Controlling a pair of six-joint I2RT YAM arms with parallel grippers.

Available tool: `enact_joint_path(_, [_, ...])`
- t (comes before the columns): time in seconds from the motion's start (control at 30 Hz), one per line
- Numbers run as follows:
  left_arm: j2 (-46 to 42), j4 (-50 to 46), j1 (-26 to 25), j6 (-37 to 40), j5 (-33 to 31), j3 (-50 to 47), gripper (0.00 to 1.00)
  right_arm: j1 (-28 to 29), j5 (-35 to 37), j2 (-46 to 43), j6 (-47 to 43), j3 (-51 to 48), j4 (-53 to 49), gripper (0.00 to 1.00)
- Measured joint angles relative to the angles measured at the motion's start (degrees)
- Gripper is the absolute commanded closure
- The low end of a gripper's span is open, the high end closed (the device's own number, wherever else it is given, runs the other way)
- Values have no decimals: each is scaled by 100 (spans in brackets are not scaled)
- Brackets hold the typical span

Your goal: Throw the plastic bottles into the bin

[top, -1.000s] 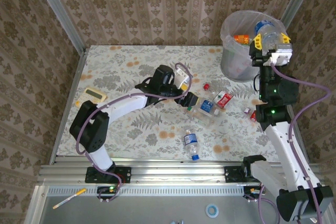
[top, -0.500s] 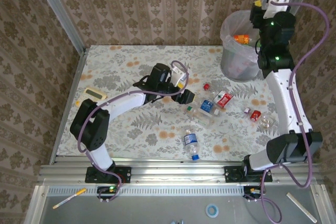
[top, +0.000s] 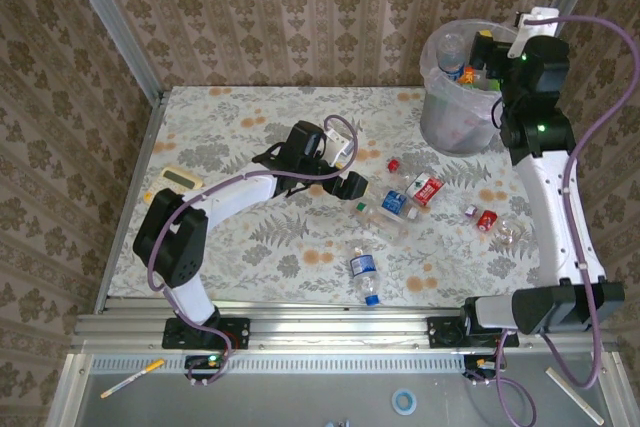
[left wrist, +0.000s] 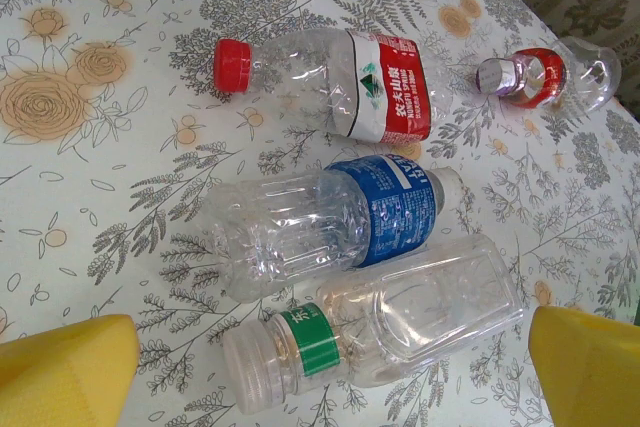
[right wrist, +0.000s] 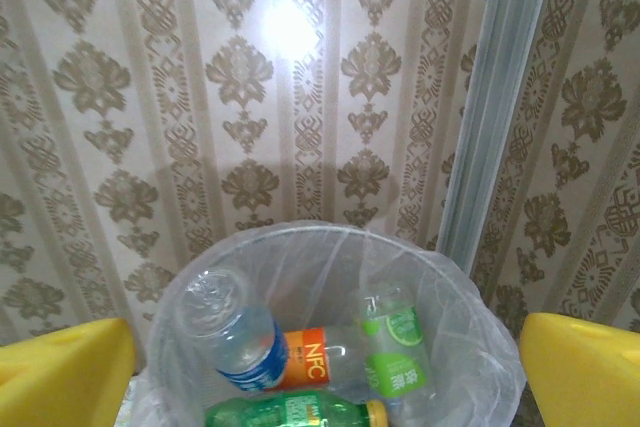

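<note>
Over the counter [top: 250, 247], left arm reaches out low, elbow bent; left end effector [left wrist: 325, 372] wide open, empty. Just ahead of its fingers three plastic bottles lie crosswise: green-label bottle [left wrist: 400, 322] nearest, cap left; blue-label bottle [left wrist: 330, 227], cap right; red-label bottle [left wrist: 330, 82], cap left. Right arm stretched far, wrist nearly level; right end effector [right wrist: 322, 367] open, empty, above bin [right wrist: 470, 327], binned bottles [right wrist: 310, 362] below.
</note>
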Motion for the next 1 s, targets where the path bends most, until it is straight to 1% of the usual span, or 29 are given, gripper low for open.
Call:
enact_joint_path(0.17, [-11, -238, 0, -109, -87, 9, 0, 0, -232, -299, 131, -166, -87, 0])
enact_joint_path(0.43, [-236, -470, -35, -151, -321, -9, 0, 0, -660, -452, 350, -409, -431, 0])
enact_joint_path(0.77, [-313, -686, -415, -201, -649, -52, 0, 0, -1248, -804, 492, -496, -929, 0])
enact_joint_path(1.0, [-313, -809, -531, -304, -841, -83, 0, 0, -1617, -927, 514, -599, -1318, 0])
